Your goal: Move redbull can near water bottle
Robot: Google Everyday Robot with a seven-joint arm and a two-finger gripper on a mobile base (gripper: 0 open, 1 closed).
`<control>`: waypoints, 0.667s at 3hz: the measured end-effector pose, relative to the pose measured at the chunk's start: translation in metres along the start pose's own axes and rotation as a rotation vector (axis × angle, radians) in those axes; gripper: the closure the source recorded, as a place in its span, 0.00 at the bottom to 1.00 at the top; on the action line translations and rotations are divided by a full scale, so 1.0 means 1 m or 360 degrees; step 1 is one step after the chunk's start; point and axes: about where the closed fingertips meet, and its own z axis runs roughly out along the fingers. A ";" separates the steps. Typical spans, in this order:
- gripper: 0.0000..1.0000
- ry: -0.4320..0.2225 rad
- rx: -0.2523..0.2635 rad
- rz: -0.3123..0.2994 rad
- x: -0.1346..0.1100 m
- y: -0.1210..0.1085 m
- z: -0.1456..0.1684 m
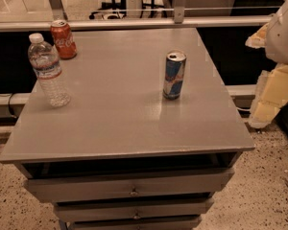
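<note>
**Redbull can (174,75) upright, right of centre**

It stands on the grey drawer cabinet (120,119), well apart from the water bottle (48,71) at the left edge. A Coca-Cola can (63,39) stands behind the bottle. The gripper (273,97) hangs beyond the right edge; it is open.

Claw (270,102) at right edge, partly cut off; lowest drawer (134,223) cropped.

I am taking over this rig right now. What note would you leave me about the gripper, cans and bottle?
gripper: partly in view, beside a white rounded part, perhaps the arm, at the right edge.
redbull can: upright, centre-right of the table, not held.
water bottle: upright at the left edge, cola can behind it.
Done: nothing. Left: grasp the redbull can, set it beside the water bottle.
</note>
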 end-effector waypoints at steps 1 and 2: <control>0.00 -0.0004 0.0000 0.0000 0.000 0.000 0.000; 0.00 -0.0114 -0.0022 0.0015 -0.001 -0.008 0.014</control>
